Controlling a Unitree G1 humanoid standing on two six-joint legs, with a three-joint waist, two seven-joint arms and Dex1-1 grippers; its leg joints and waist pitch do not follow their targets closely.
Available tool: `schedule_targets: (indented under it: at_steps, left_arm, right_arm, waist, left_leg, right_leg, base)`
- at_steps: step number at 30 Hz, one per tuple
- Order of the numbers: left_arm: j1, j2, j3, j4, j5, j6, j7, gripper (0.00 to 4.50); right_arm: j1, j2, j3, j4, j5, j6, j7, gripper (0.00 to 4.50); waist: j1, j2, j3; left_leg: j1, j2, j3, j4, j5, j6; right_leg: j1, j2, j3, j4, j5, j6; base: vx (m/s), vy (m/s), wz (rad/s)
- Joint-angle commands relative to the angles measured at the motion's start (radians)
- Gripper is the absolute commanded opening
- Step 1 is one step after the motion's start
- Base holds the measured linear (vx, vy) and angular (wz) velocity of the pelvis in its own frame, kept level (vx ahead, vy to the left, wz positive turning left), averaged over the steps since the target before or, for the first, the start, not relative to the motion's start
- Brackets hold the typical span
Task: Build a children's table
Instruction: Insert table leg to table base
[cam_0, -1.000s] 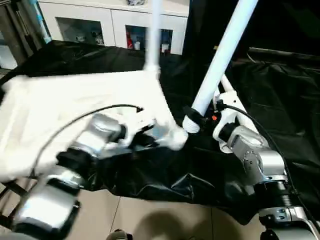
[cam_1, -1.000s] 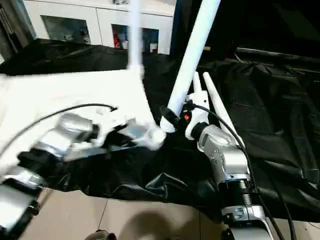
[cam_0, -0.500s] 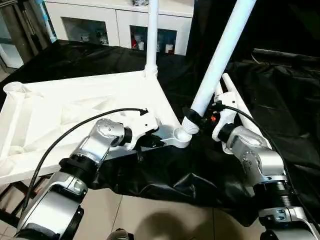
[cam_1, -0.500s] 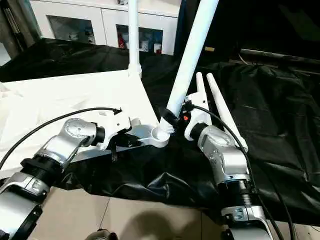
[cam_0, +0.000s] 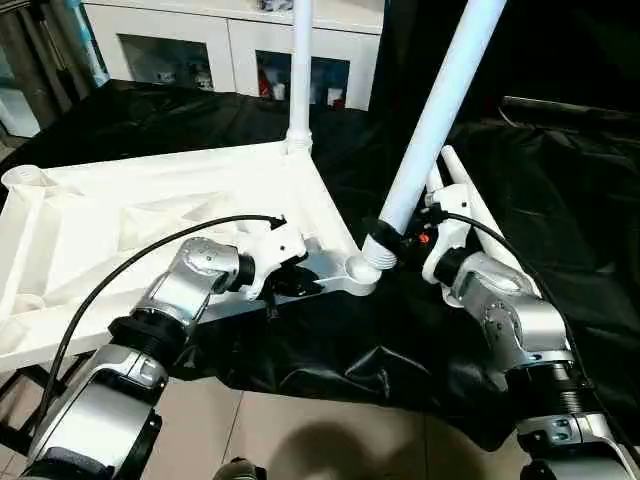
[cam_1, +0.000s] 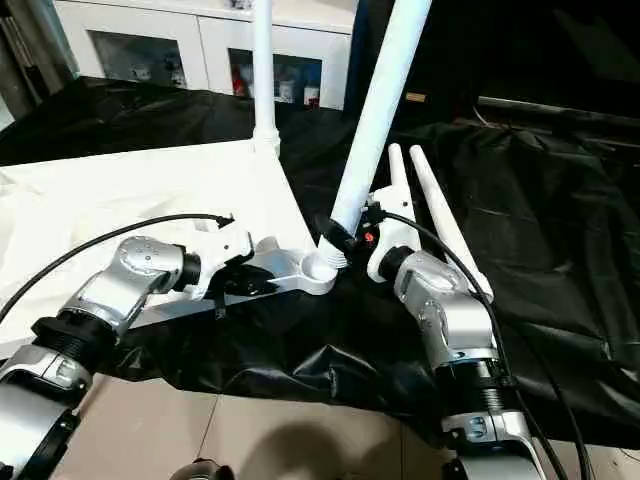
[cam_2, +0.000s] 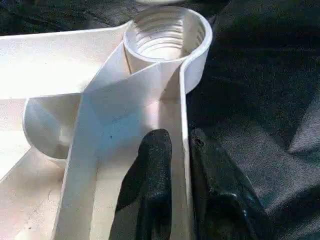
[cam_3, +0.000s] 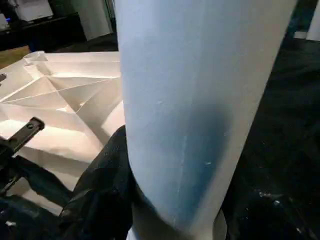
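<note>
Nearest the camera, the two silver forearms are seen reaching over the edge of a desk draped in crinkled black plastic sheeting (cam_0: 560, 200). The left gripper (cam_2: 175, 165) is set at the near rim of the upturned all-white plastic table top with ribbed underside (cam_0: 130, 215): its two black fingers (cam_2: 152, 170) straddle the thin upright rim wall, one inside and one outside, with the jaws only slightly apart. Whether the wall is truly pinched cannot be told. Just beyond the fingers lies the round threaded corner socket (cam_2: 167, 32) at the top's near right corner, standing empty.

The right gripper (cam_0: 385, 237) is closed around the lower end of a long round white tube leg (cam_0: 440, 100), which is held tilted, its upper end leaning away to the right. The leg's bottom end is poised just at the corner socket (cam_0: 362, 270); whether it touches the socket cannot be told.

Behind the right wrist, two more white tube legs (cam_1: 435, 215) are laid side by side on the black sheeting, well clear of the table top. At the far right corner of the top, a fourth white leg (cam_0: 300, 70) is stood upright in its socket. At the far left corner, another empty socket (cam_0: 25, 178) is seen.

Farthest back, a white cabinet with glass doors (cam_0: 230, 45) is placed against the wall.
</note>
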Motion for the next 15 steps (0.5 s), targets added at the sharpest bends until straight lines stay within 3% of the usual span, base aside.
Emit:
schedule_targets:
  at_steps: [1,8,15]
  left_arm:
    - [-0.003,0.008,0.003,0.024,0.009,0.000,-0.005,0.57]
    - [0.005,0.004,0.000,0.030,0.013,0.002,-0.014,0.04]
    - [0.007,0.005,0.001,0.030,0.016,-0.010,-0.017,0.00]
  right_arm:
    - [-0.008,-0.007,0.010,-0.003,-0.008,0.003,0.013,1.90]
    - [-0.029,0.002,0.033,0.037,-0.022,-0.004,0.026,1.90]
    - [-0.069,0.007,0.054,0.133,-0.044,-0.028,0.051,1.90]
  waist:
    - [-0.002,0.007,-0.076]
    - [-0.004,0.004,-0.075]
    - [-0.004,-0.002,-0.074]
  left_leg:
    - [0.036,0.039,-0.024,-0.073,-0.293,-0.039]
    - [0.037,0.039,-0.026,-0.075,-0.309,-0.043]
    - [0.036,0.040,-0.024,-0.074,-0.287,-0.035]
  right_leg:
    - [0.033,-0.081,0.042,-0.087,-0.280,-0.189]
    - [0.031,-0.083,0.042,-0.090,-0.316,-0.183]
    - [0.030,-0.084,0.042,-0.088,-0.310,-0.187]
  base:
    - [0.000,0.000,0.00]
    - [0.000,0.000,0.00]
    - [0.000,0.000,0.00]
